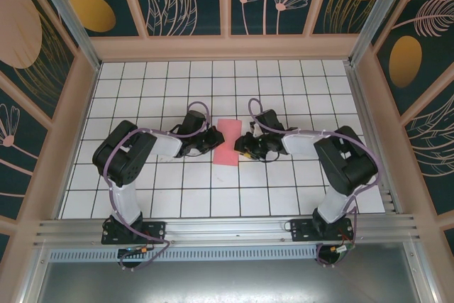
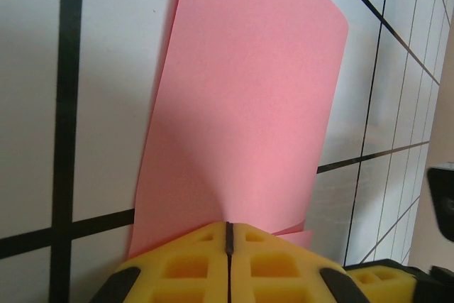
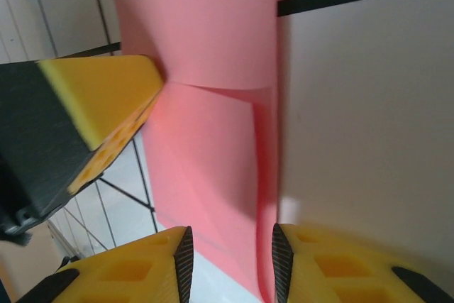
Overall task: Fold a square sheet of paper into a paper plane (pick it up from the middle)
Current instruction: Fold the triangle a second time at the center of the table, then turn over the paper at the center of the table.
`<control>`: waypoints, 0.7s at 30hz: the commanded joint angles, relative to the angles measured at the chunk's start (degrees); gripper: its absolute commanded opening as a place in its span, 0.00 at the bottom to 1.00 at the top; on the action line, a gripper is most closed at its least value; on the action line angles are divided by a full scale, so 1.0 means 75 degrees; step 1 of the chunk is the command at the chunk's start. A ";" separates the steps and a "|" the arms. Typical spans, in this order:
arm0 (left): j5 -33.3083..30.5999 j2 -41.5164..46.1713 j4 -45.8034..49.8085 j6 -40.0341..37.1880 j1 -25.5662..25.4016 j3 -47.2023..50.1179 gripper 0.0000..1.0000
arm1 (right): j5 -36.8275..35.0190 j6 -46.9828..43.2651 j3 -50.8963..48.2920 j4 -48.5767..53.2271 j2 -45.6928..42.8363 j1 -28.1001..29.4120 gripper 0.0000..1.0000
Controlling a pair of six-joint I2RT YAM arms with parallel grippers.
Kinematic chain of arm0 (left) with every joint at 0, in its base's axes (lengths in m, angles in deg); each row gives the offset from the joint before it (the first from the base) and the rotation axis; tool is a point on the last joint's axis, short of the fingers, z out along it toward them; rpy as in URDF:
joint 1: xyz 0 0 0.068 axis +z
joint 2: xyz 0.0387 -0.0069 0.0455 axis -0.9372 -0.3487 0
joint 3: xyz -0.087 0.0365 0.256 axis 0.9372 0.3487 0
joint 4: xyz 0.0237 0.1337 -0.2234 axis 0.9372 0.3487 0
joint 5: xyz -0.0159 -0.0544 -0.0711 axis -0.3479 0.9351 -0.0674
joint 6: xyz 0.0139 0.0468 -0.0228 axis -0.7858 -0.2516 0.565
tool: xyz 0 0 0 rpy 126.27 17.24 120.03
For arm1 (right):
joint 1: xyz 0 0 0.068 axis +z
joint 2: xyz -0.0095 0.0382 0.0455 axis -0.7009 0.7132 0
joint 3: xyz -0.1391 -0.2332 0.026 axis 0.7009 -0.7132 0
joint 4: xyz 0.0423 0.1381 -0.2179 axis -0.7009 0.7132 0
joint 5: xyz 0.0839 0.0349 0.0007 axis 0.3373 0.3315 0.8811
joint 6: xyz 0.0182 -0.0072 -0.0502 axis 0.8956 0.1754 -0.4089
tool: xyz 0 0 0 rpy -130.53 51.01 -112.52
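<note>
We find the square sheet of paper (image 1: 228, 142), doubled into a strip with its long axis near-to-far, at the middle of the surface (image 1: 163, 196), the left tool (image 2: 228, 243) clamped on its left edge, the right tool (image 3: 230, 250) with jaws apart around its right edge.

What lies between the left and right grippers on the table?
The pink sheet of paper, seen in the top view: the left gripper pinches its left edge, the right gripper sits at its right edge.

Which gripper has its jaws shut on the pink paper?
The left gripper, jaws pinching the pink paper; the right gripper has its jaws apart.
</note>
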 commanded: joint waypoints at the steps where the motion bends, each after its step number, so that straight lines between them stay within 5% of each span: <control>1: -0.0110 -0.0138 0.0466 -0.0040 0.0037 -0.0002 0.09 | -0.0081 0.0319 0.0195 -0.0119 0.0277 -0.0032 0.38; 16: -0.0097 0.0607 0.0596 -0.0368 0.0044 -0.0085 0.29 | -0.0013 0.0584 0.0197 -0.0500 0.0408 -0.0031 0.37; 21: -0.0122 0.0608 0.0571 -0.0356 0.0041 -0.0061 0.27 | 0.0123 0.0626 0.0211 -0.0637 0.0526 -0.0031 0.37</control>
